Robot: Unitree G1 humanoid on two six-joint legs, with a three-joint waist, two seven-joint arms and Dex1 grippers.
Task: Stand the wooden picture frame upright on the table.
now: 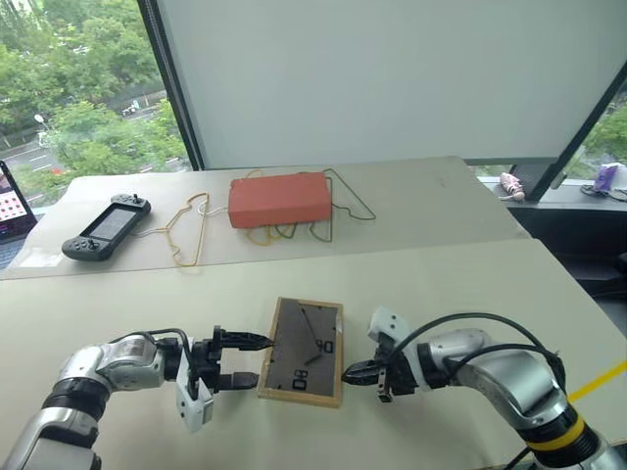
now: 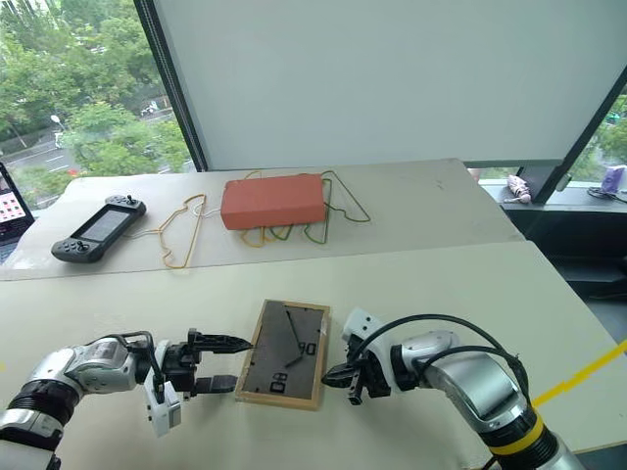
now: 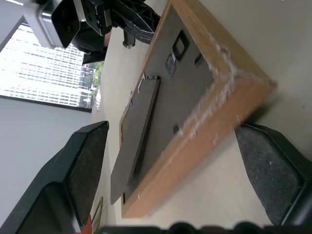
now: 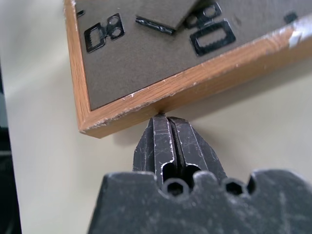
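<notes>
One wooden picture frame, one orange-red box, one black handheld game console, several wire hangers, count unclear where tangled, across two adjoining benches; two tools: left tool, right tool.

wooden picture frame face-down, table

A wooden picture frame lies face down on the near part of the table, between the left gripper and right gripper. Farther back, left to right, lie a game controller, wire hangers, and a rectangular box.
</notes>
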